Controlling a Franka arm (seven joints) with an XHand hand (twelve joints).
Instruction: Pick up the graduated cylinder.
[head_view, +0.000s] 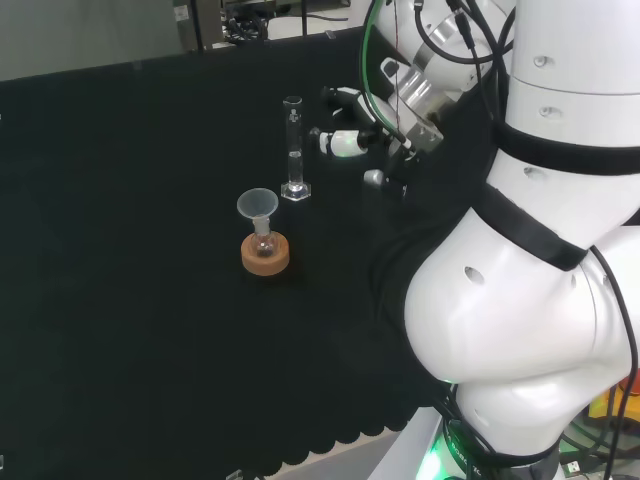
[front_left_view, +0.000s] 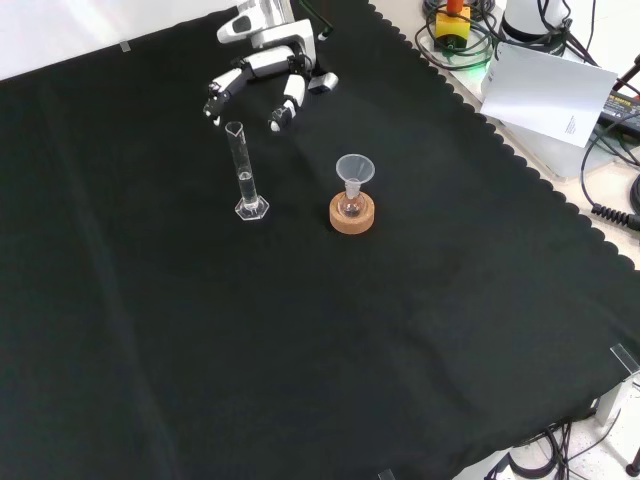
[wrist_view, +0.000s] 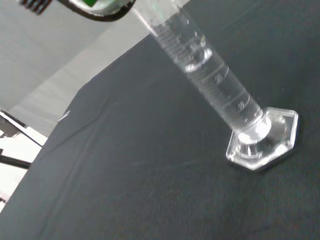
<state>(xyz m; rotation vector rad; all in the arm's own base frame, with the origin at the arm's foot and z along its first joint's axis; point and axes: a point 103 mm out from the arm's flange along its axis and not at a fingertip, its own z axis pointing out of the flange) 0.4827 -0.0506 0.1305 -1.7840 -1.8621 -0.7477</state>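
Black cloth covers the counter (front_left_view: 150, 330), and two groups of ware stand on it. One is a cork ring (front_left_view: 352, 215) carrying a small flask (front_left_view: 350, 204) with a clear funnel (front_left_view: 354, 170) set in its neck. In the front view this stand sits just to the right of the graduated cylinder (front_left_view: 245, 170); in the head view it is nearer the camera than the cylinder and a little to its left, the two near each other but apart. Nothing stands between the cylinder and the hand (front_left_view: 262, 70).

Clear and upright on its hexagonal foot (wrist_view: 263, 137), the graduated cylinder shows fine markings along its tube in the wrist view, and it may hold a little liquid partway up, though the glass makes that hard to judge.

In the front view the hand hangs beyond the cylinder, its fingers (front_left_view: 285, 108) spread and gently bent with their tips pointing down toward the cloth. They hold nothing and touch nothing, and a gap of bare cloth separates them from the cylinder's rim. In the head view the hand is to the cylinder's right.
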